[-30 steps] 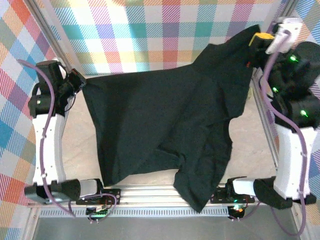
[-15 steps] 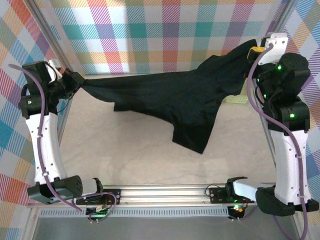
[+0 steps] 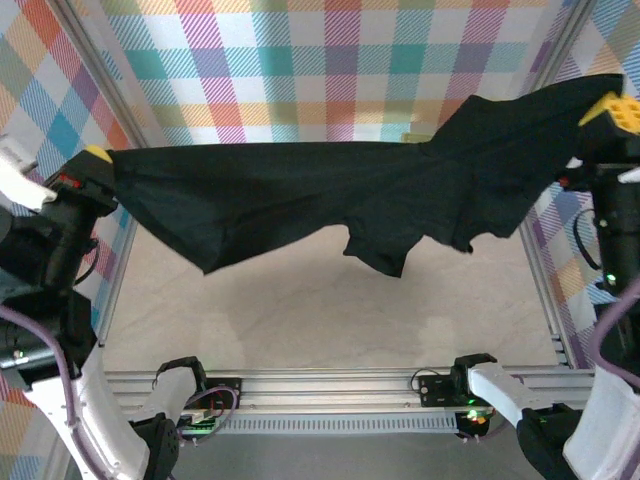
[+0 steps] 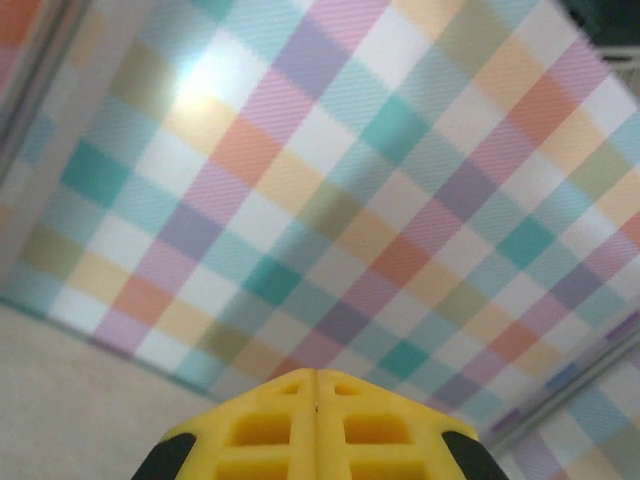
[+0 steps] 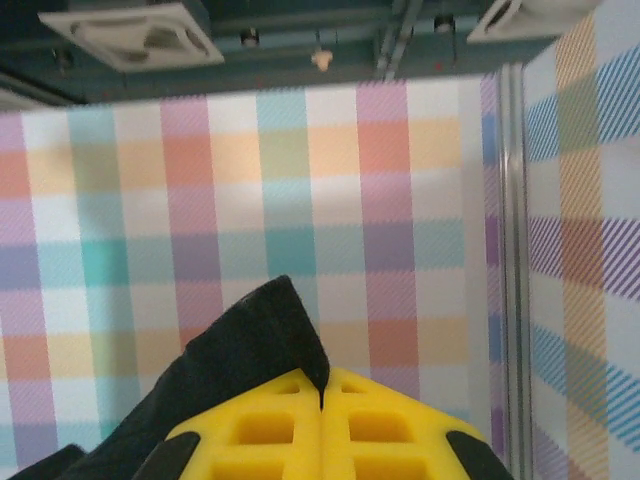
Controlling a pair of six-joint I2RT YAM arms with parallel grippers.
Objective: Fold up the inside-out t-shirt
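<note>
Both arms lifted the t-shirt (image 3: 330, 195) off the table (image 3: 300, 310), stretched from 9 to 2 o'clock. My left gripper (image 3: 97, 158) and right gripper (image 3: 612, 108) each pinch it tight

One t-shirt (image 3: 300, 190); two grippers (image 3: 97, 155) (image 3: 612, 108)

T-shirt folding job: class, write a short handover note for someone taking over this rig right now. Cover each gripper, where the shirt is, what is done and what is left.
Left gripper: jaws shut, holding one end of the black t-shirt.
Right gripper: jaws shut on the other end, with black cloth pinched between them.
The shirt hangs stretched in the air between the two arms, above the table, with its lower edge drooping in the middle.
Done: the shirt is picked up and spread out.
Left: probably lower it flat onto the table, then make the folds. No fold shows yet.
</note>
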